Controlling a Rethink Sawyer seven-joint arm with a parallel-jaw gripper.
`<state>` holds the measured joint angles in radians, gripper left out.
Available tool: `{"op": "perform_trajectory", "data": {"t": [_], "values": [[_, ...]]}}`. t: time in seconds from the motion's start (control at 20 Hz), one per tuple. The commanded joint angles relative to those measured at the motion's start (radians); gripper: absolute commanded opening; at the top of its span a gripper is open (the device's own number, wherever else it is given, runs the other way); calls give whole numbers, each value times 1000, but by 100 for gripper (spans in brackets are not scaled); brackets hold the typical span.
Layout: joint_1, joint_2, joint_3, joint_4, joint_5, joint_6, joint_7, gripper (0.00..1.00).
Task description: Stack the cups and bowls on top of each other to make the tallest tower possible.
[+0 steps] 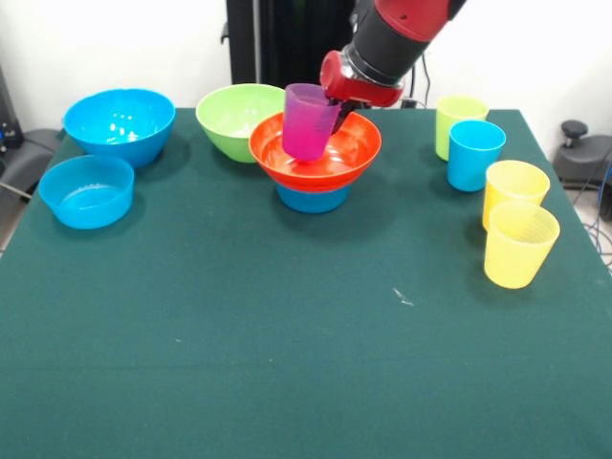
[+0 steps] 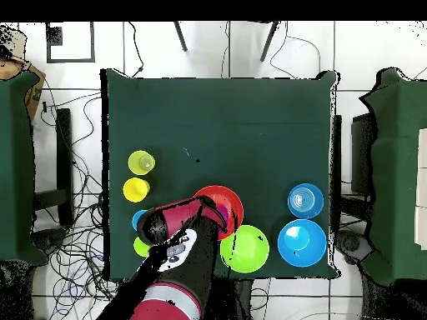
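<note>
Translucent purple plastic cup [image 1: 308, 121] sits tilted in the wide glossy orange plastic bowl [image 1: 316, 153], which rests on a small blue plastic bowl [image 1: 313, 198], near table [image 1: 287, 335] centre toward 12 o'clock in the front view. End effector [image 1: 341, 113] is pinching the purple cup at its rim on the 3 o'clock side.

Step in hand, as I read it: seating the cup as the third tier. Next move calls for levelling the cup so its base lies flat on the orange bowl's floor before letting go; a tilted release risks it rolling against the wall.

Red and black arm [image 1: 397, 33] comes down from 1 o'clock, wrist angled toward the cup.

Lime green plastic bowl [image 1: 237, 117] touches the orange bowl at 10 o'clock. Loose cups stand well apart at 3 o'clock.
</note>
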<state>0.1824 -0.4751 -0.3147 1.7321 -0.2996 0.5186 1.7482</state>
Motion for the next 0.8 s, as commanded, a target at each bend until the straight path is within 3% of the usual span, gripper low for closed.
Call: {"op": "perform_trajectory", "data": {"t": [0.05, 0.8], "values": [[-37, 21, 118, -16, 64, -54, 155, 0], [-28, 28, 127, -11, 96, -59, 169, 0]]}}
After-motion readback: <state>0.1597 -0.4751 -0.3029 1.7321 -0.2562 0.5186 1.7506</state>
